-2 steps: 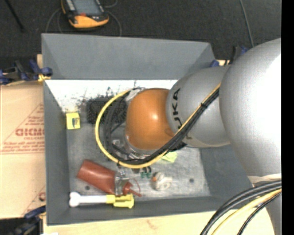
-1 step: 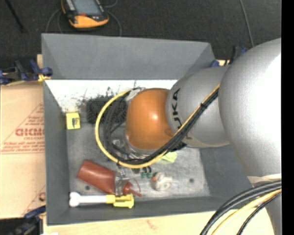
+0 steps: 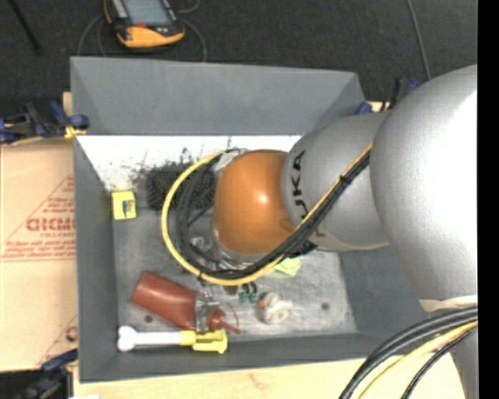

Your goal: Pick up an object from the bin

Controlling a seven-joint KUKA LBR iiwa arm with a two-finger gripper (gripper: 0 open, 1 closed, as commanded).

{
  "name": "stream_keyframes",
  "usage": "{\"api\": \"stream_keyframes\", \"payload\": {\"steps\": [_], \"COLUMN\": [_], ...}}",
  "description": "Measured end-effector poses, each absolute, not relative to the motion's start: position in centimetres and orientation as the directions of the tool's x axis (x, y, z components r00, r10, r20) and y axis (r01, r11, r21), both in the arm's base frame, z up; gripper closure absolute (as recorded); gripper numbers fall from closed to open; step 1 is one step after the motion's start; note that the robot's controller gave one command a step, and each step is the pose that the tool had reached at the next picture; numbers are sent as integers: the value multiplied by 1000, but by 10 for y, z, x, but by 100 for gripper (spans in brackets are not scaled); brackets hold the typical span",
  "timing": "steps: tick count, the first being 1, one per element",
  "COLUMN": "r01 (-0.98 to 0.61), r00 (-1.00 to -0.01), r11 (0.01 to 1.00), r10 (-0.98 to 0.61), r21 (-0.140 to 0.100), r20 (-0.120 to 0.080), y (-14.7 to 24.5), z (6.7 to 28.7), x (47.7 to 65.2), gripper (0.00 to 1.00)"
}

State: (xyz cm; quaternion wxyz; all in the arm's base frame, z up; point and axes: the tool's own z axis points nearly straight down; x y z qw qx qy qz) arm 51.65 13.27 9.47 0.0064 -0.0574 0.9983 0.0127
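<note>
My gripper [image 3: 206, 307] is low in the bin's front part, below the orange wrist cover. It sits at the right end of a dark red, cone-shaped object [image 3: 160, 298] that lies on its side on the bin floor. Just in front of it lies a white stick with a yellow end piece [image 3: 173, 339], along the front wall. A small white and red crumpled thing [image 3: 274, 308] rests to the gripper's right. Whether the red object is gripped is hidden.
A small yellow block [image 3: 123, 205] lies by the left wall. A black bristly thing [image 3: 162, 181] sits at the back left, and a light green scrap [image 3: 288, 266] peeks out under the arm. The arm and cables cover the bin's middle and right.
</note>
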Motion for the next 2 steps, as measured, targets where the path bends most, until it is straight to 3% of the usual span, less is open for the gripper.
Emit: {"api": "stream_keyframes", "payload": {"steps": [2], "r01": [-112], "r00": [-994], "r11": [993], "r10": [-111], "r21": [24], "r20": [-13], "y": [132], "z": [94], "x": [516], "gripper": [100]}}
